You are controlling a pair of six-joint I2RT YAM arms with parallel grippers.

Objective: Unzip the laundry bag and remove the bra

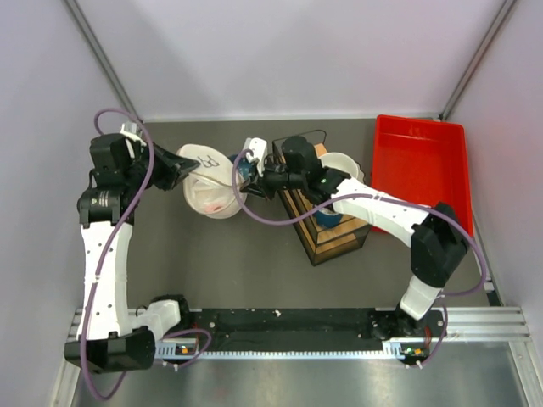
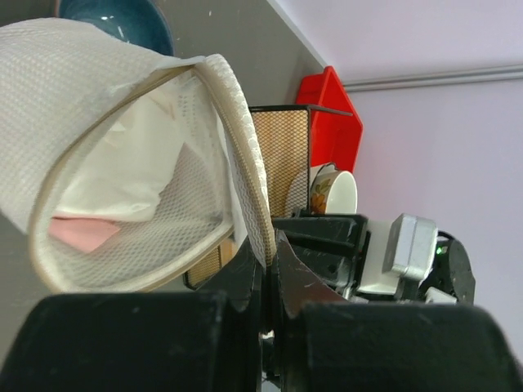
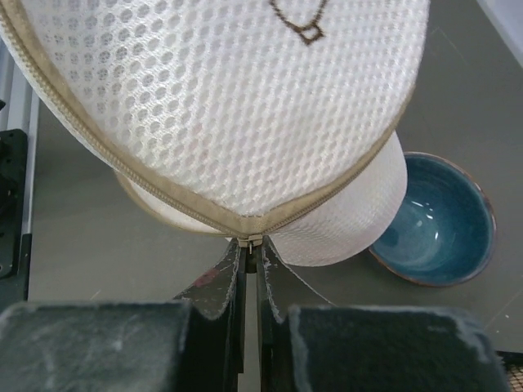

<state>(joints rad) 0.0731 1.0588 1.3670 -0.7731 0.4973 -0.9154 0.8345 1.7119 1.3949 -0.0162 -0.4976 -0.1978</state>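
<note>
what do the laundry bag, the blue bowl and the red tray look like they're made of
Laundry bag: white synthetic mesh fabric, matte; rows of open honeycomb holes show, and it looks translucent.
Blue bowl: likely glazed ceramic; glossy teal inside with light reflections and a darker brownish rim.
Red tray: probably moulded plastic; uniform bright red, smooth walls, slight sheen.

I can read no words, brand names or numbers on any of my feeds. The only mark is a small black line drawing (image 3: 309,33) on the round end of the laundry bag (image 1: 212,188) (my right wrist camera catches just its lower tip). It spells nothing out.
</note>
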